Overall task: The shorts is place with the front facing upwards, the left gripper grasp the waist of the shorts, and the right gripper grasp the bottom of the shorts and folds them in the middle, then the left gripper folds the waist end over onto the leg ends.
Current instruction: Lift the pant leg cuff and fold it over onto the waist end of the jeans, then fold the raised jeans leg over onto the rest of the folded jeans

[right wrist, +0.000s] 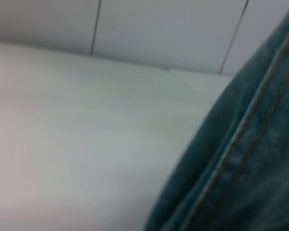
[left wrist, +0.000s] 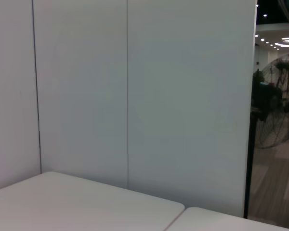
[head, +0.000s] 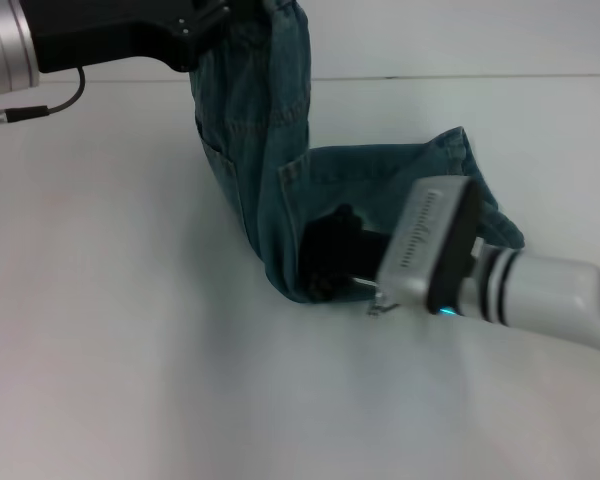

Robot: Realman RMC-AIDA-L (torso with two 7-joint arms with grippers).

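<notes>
My left gripper (head: 212,22) lifts the shorts (head: 270,160) by the waist (head: 280,12), fingers clamped though partly cropped. My right gripper (head: 330,262), below, pinches denim; its fingertips are buried.

white table (head: 130,350), panelled wall (left wrist: 135,96), fan (left wrist: 279,106)

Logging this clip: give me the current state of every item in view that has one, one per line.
shorts: partly lifted, upper end hanging from the left gripper, lower end bent onto the table by the right gripper.
left gripper: raised at the top of the head view, shut on the shorts.
right gripper: low on the table, at the lower fold of the shorts; hold unclear.
table: white, bearing the shorts' lower part.
</notes>
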